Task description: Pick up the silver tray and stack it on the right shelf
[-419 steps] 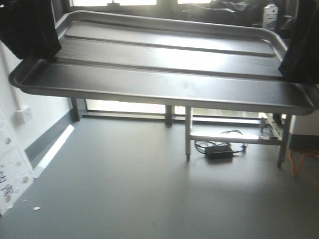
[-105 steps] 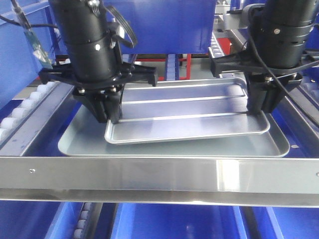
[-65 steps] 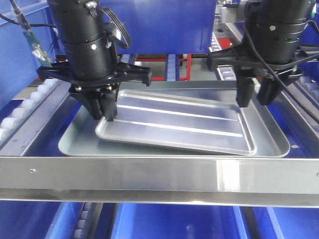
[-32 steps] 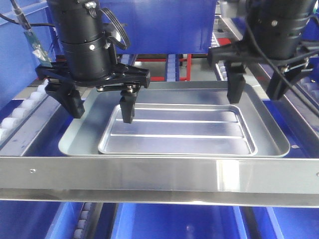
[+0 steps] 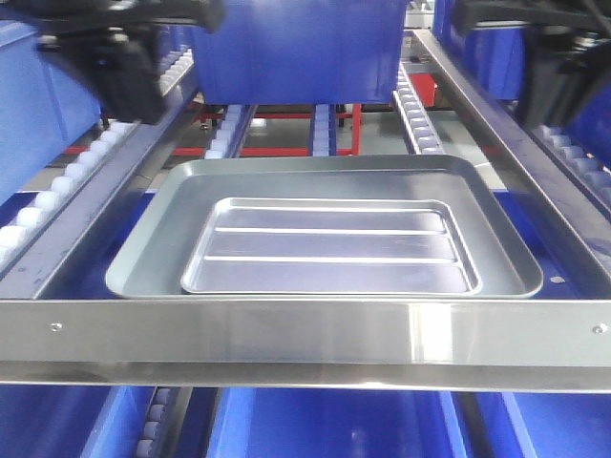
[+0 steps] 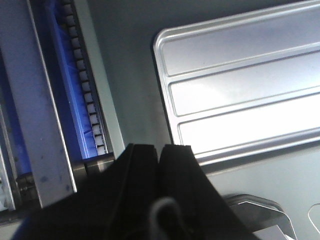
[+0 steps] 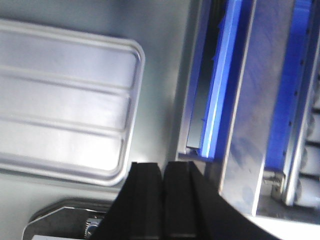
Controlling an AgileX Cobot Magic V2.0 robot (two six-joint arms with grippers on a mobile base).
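The silver tray [image 5: 329,246], shiny with two long ribs, lies flat inside a larger dull steel tray [image 5: 143,267] on the right shelf, behind its brushed-steel front rail [image 5: 305,343]. My left gripper [image 5: 124,67] is raised at the top left and my right gripper [image 5: 563,76] at the top right, both clear of the tray. In the left wrist view the gripper [image 6: 160,150] is shut and empty, beside the tray's edge [image 6: 240,90]. In the right wrist view the gripper [image 7: 162,167] is shut and empty, next to the tray's corner [image 7: 65,105].
White rollers [image 5: 57,186] line the shelf's left lane and more run along the right side [image 5: 415,105]. A big blue bin [image 5: 296,48] stands behind the trays. Blue bins [image 5: 325,425] sit on the level below the front rail.
Both grippers let go of the silver tray, which settled flat in the larger tray. Both arms sank a little and moved outward, and their jaws stayed as they were.
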